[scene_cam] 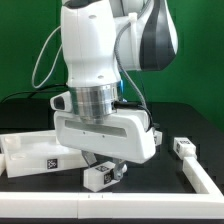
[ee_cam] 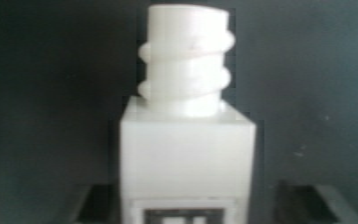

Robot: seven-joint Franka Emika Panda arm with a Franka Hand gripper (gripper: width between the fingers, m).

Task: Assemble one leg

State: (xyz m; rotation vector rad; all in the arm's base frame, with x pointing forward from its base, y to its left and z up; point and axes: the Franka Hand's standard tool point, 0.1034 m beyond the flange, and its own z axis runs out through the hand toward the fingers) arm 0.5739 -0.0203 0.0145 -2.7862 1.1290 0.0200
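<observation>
The leg [scene_cam: 100, 177] is a chunky white post with a black-and-white tag on its side. It lies on the black table, slightly tilted, under my gripper [scene_cam: 104, 168]. In the wrist view the leg [ee_cam: 188, 140] fills the middle, its ribbed screw end pointing away from the camera and its tag at the near end. My gripper [ee_cam: 194, 212] has a dark finger close on each side of the square body and is closing on it.
The large flat white panel [scene_cam: 28, 154] lies at the exterior view's left, close to the gripper. The long white L-shaped bar [scene_cam: 205, 183] runs along the exterior view's right, with another leg [scene_cam: 183, 146] beyond it.
</observation>
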